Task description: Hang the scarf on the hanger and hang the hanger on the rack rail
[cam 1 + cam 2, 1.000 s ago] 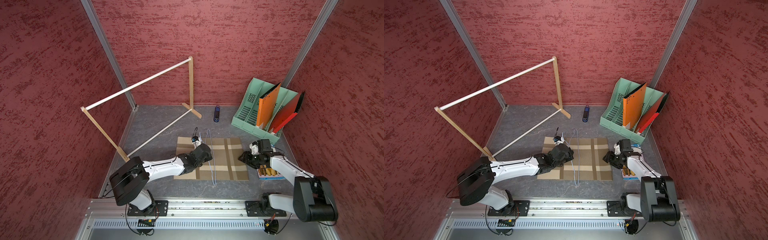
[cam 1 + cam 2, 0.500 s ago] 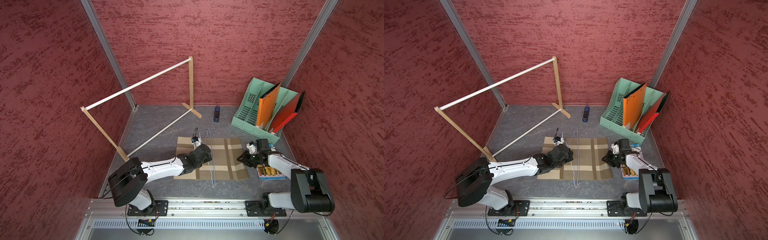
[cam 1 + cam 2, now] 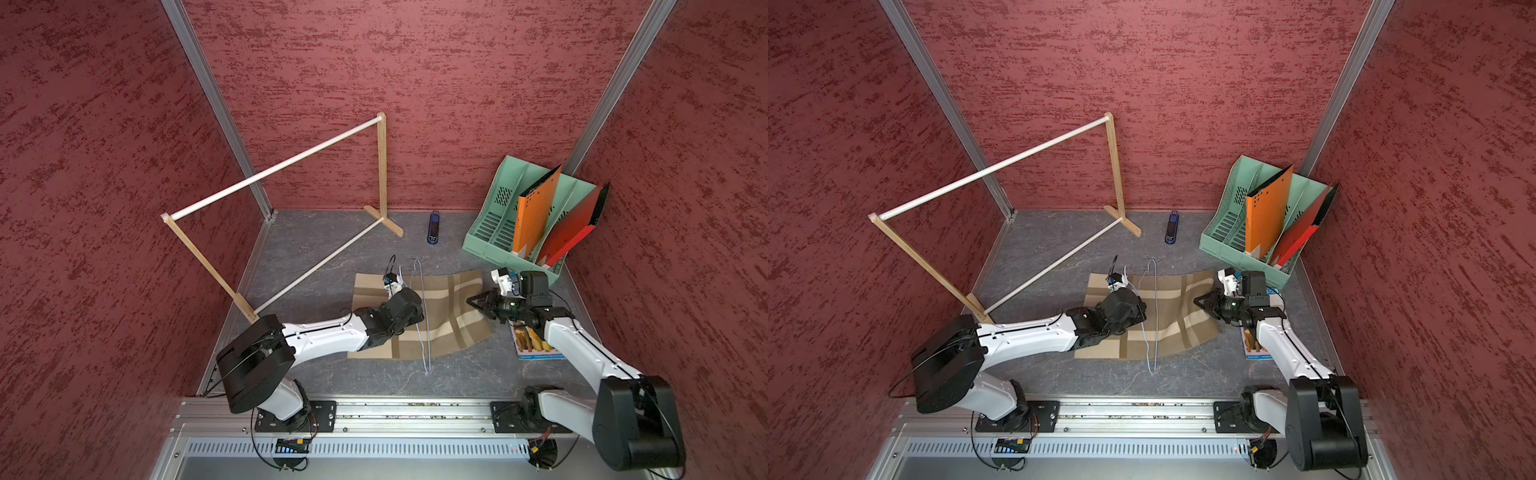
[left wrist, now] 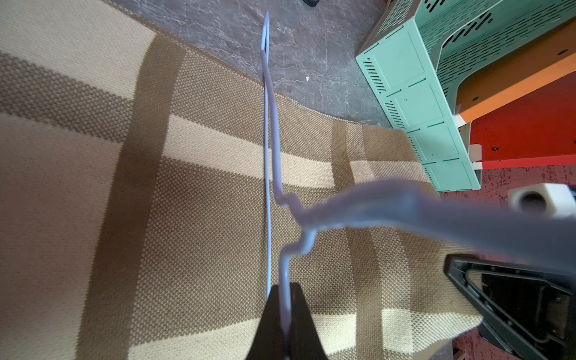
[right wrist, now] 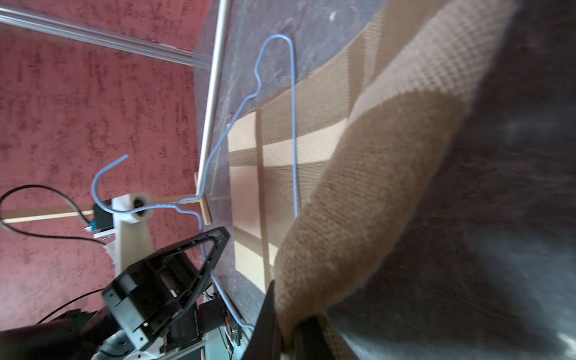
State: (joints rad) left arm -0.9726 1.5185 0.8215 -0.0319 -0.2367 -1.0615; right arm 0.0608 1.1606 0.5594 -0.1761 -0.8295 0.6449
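A: How were the grippers set?

B: The left gripper (image 4: 285, 293) was clamped on the thin light-blue wire hanger (image 5: 293, 124). It gripped the shoulder just below the twisted neck and held the frame stood on edge. The right gripper (image 5: 288, 330) was pinched tight on the edge of the soft brown-tan plaid scarf (image 3: 440, 320) nearest the right arm. That edge was raised off the grey marbled table (image 3: 332, 249).

A: What could have gone wrong from there?

B: The bite on the cloth looked shallow to me, so a quick pull could have slid the weave out of the jaws. The wire was thin, so drag from the scarf could have swivelled the hanger in the left grip. Only one spot was held, too, so the cloth might have bunched instead of feeding through the triangle.

A: And where did the scarf lie?

B: Mostly flat on the table between the two arms, under the hanger's long bar, which crossed its middle. I could not tell whether bar and cloth touched. The left wrist hung over one half, and the right gripper held the opposite edge.
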